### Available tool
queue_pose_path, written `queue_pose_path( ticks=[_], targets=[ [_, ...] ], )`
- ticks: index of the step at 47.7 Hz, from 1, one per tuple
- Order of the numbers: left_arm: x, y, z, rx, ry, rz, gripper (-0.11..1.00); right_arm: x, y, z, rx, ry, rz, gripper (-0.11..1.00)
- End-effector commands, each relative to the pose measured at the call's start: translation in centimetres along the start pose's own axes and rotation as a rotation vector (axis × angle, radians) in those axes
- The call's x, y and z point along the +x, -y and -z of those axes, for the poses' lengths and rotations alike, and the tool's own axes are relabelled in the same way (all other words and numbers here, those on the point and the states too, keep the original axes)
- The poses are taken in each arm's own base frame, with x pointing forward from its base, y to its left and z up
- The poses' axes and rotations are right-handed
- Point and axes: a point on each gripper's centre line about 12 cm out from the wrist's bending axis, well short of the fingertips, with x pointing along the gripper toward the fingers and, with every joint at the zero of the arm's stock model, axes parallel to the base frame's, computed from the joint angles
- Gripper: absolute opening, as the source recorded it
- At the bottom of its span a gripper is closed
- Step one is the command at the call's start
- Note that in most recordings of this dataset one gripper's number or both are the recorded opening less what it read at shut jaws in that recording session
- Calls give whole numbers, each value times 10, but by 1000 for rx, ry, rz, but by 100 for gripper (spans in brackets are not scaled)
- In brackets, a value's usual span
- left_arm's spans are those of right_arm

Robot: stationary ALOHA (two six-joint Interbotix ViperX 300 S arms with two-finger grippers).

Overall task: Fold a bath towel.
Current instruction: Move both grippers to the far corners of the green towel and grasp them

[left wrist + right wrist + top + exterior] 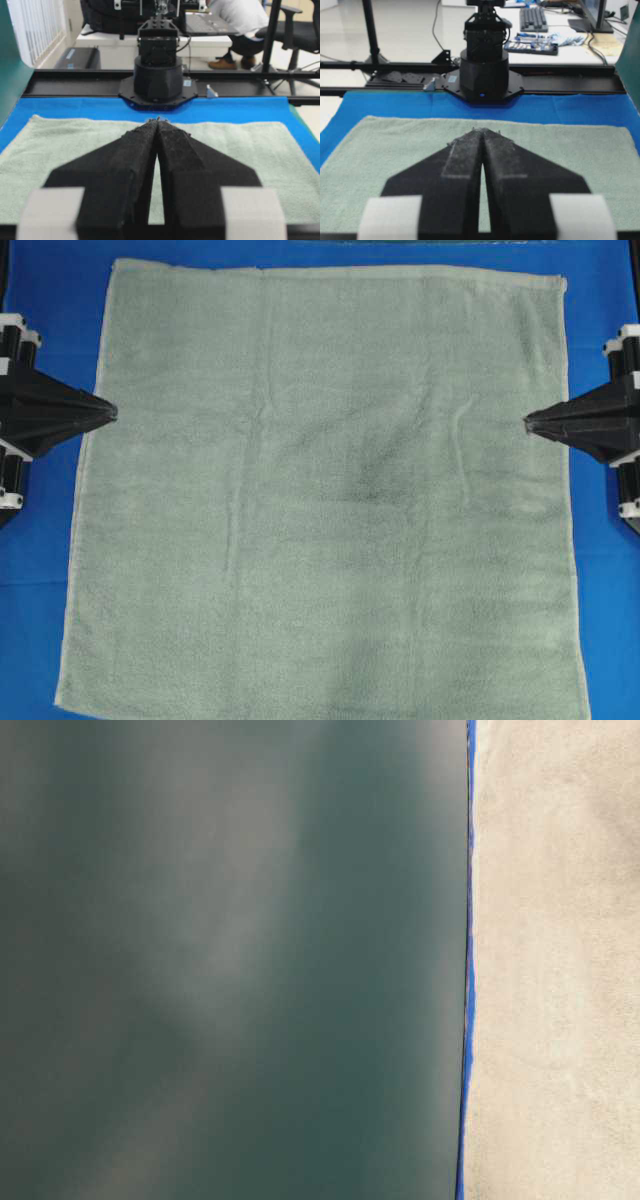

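A: Overhead view, count for your record?

B: One bath towel [320, 500], pale green, spread flat and unfolded on one blue table cloth [50, 320]. Two grippers: left gripper [112, 412] at the towel's left edge, right gripper [528, 423] over its right edge. Both clenched, grasping nothing.

A: Table-level view?

B: One blurred dark green surface [230, 960] blocks most of your frame; a blue strip and pale terry fill the right side.

A: Left wrist view?

B: Jaws closed together above the towel. Opposite you: one black arm base [157, 80], one seated person [240, 25], one chair [295, 35].

A: Right wrist view?

B: Same closed jaws over towel; one arm base [484, 70], one keyboard [532, 17] on a desk.
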Motion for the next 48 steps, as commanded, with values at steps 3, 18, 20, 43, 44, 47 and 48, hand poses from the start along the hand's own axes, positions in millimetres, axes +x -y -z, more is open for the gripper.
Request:
queue_pose_path(
  ticks=[3,18,20,43,44,47,48],
  targets=[
    [6,-1,-15,11,-57,-4,0,4,3,-14,-6,3,14,0],
    [10,-48,-27,48,-295,-218,0,2,54,-34,4,-402,265,0],
    [10,-54,-26,65,-330,-245,0,0,64,-32,3,-451,311,0],
    [36,-159,39,208,-766,-446,82,-3,186,51,-56,-1017,660,56],
    [37,-165,44,209,-784,-450,85,-2,191,57,-57,-1040,660,60],
    [39,-181,64,199,-860,-458,88,0,205,72,-50,-1101,665,66],
    [40,-186,69,197,-877,-460,88,2,209,78,-46,-1117,662,65]
  ],
)
